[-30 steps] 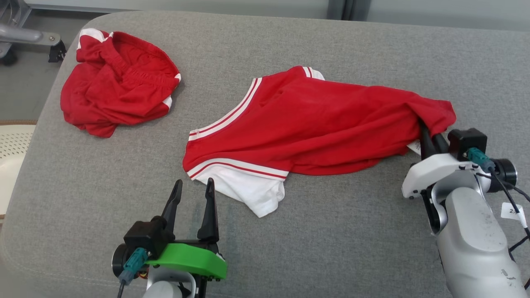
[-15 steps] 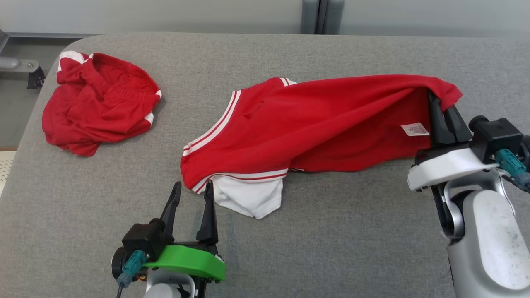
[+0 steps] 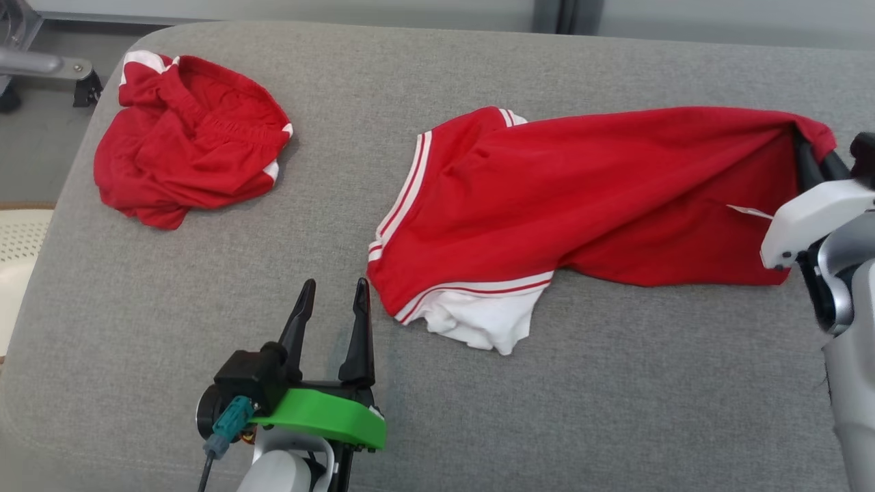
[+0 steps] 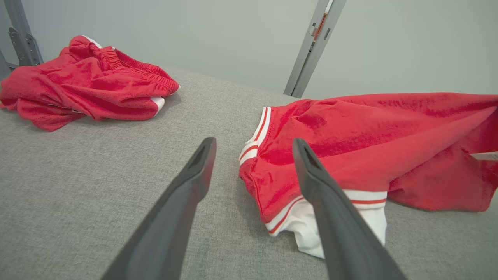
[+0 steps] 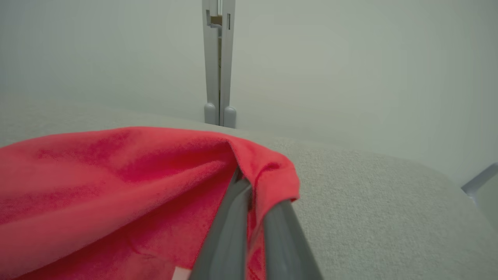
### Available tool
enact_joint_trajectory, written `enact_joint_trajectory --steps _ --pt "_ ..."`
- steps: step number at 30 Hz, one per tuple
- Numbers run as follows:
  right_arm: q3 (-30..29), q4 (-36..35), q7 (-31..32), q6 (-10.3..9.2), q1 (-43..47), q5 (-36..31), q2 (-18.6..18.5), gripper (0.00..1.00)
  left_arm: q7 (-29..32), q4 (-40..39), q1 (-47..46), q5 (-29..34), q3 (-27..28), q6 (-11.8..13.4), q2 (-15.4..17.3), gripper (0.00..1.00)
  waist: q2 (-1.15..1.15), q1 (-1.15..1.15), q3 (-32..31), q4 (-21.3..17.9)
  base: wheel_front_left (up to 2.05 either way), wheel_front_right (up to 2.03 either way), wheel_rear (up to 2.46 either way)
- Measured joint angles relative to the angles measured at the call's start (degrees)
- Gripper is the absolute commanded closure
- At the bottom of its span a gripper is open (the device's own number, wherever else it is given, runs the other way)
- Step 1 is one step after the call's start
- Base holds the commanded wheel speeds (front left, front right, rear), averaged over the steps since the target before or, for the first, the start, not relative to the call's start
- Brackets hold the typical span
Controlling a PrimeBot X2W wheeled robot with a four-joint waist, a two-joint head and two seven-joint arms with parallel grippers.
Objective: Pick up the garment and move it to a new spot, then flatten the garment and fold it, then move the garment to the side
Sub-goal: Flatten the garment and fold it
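Your right hand [image 3: 813, 160], clamped on the garment [image 3: 581, 198] at its right end, has dragged it rightward across the bench [image 3: 547, 410], stretching it. Your left hand [image 3: 335, 287] stands open near its sleeve. Relocation is underway.

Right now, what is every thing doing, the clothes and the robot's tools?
red shirt: stretched out, one end pinched up, the rest lying on the gray pad.
red shorts: crumpled in a heap, untouched.
left tool: open, holding nothing, close beside the shirt.
right tool: shut on the shirt's end.
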Motion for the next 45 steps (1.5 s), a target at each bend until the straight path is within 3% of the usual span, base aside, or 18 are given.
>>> enact_joint_trajectory --steps 4,5,7,16,24,36,45 --pt "-0.6 11.4 -1.0 0.01 -7.3 0.2 -4.2 0.99 0.0 0.1 -0.6 -0.4 -0.8 0.1 0.0 0.0 0.0 0.0 1.9 2.0 0.0 0.0 0.0" --pt "-1.0 13.5 -1.4 0.0 -8.7 0.1 -4.9 0.81 0.0 0.1 -0.8 -0.5 -0.9 0.1 0.0 0.0 0.0 0.0 2.3 2.4 0.0 0.0 0.0" --pt "-1.8 17.9 -2.6 0.0 -12.1 -0.1 -5.6 0.0 0.0 0.1 -1.1 -0.7 -1.0 0.2 0.0 0.0 0.0 0.0 3.4 3.2 0.0 0.0 0.0" --pt "-4.0 26.3 -11.2 0.0 -17.2 -2.5 -6.7 0.0 0.0 0.0 -1.2 -0.6 -0.2 0.8 0.0 0.0 0.0 0.0 5.1 3.5 0.0 0.0 0.0" --pt "-2.1 23.8 -16.6 0.0 -12.2 1.3 -4.9 0.0 0.0 -0.5 -0.6 1.0 1.7 0.3 0.0 0.0 0.0 0.0 3.1 -1.1 0.0 0.0 0.0" --pt "3.8 13.1 -13.8 0.01 8.1 11.2 1.2 0.0 0.0 -0.1 0.2 2.5 2.6 -0.3 0.0 0.0 0.0 0.0 0.0 -7.6 0.0 0.0 0.0" --pt "2.0 12.9 -10.6 0.0 4.6 8.5 0.5 0.0 0.0 0.5 -0.4 3.4 2.5 -0.9 0.0 0.0 0.0 0.0 1.5 -7.7 0.0 0.0 0.0"
